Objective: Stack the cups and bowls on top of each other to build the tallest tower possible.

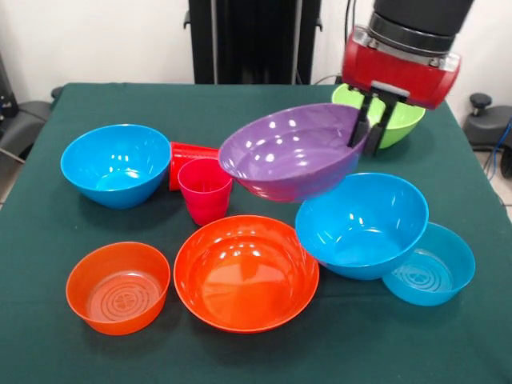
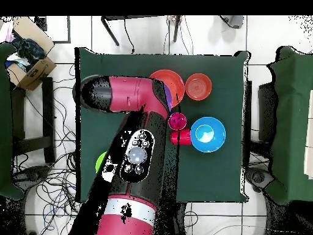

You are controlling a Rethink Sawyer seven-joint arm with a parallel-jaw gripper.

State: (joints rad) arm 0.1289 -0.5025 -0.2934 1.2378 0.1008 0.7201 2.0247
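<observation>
My gripper is shut on the right rim of the purple bowl, one finger inside and one outside, holding it tilted above the table. Behind it sits the lime green bowl. Below it are a large blue bowl, a light blue bowl, a large orange bowl and a small orange bowl. Another blue bowl stands at the left. The pink cup is upright, and the red-orange cup lies on its side behind it. No tower is in view.
In the overhead view the arm hides much of the green table; the blue bowl, the pink cup and both orange bowls show beside it. Chairs and cables ring the table.
</observation>
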